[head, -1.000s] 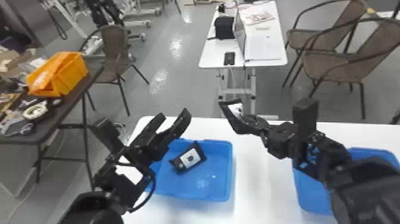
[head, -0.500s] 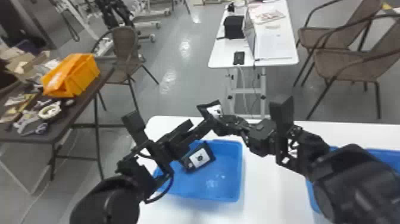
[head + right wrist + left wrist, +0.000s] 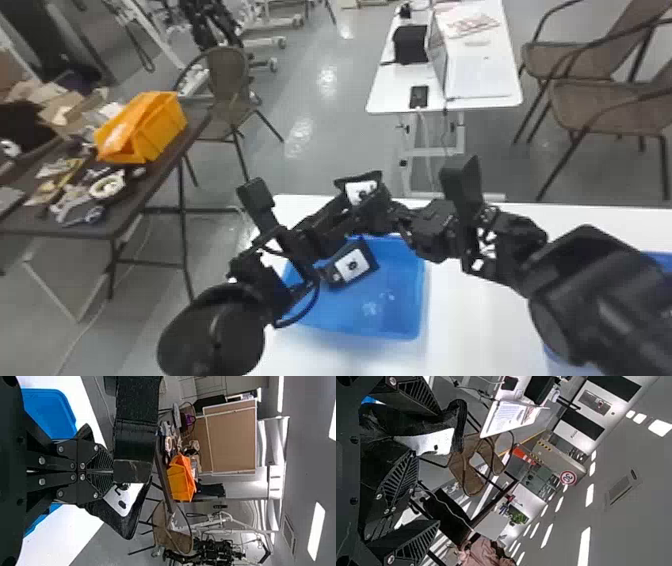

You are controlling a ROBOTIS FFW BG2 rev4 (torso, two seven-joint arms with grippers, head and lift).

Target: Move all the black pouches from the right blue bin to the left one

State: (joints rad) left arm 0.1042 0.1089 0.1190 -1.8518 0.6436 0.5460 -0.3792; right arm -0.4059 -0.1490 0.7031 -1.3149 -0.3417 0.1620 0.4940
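"What's the right gripper (image 3: 396, 216) got?"

"A pouch (image 3: 361, 193), pinched tight, up over the left bin's (image 3: 400, 320) far side."

"And the left gripper (image 3: 316, 199)?"

"Wide open, with that pouch between its fingers. Another pouch (image 3: 352, 265) lies down in the bin, toward the far left."

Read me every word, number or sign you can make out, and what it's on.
"30": round red-rimmed sign in the background.
Too small or blurred to read: the marks on the raised pouch and lower pouch, the far papers, the white cabinet.
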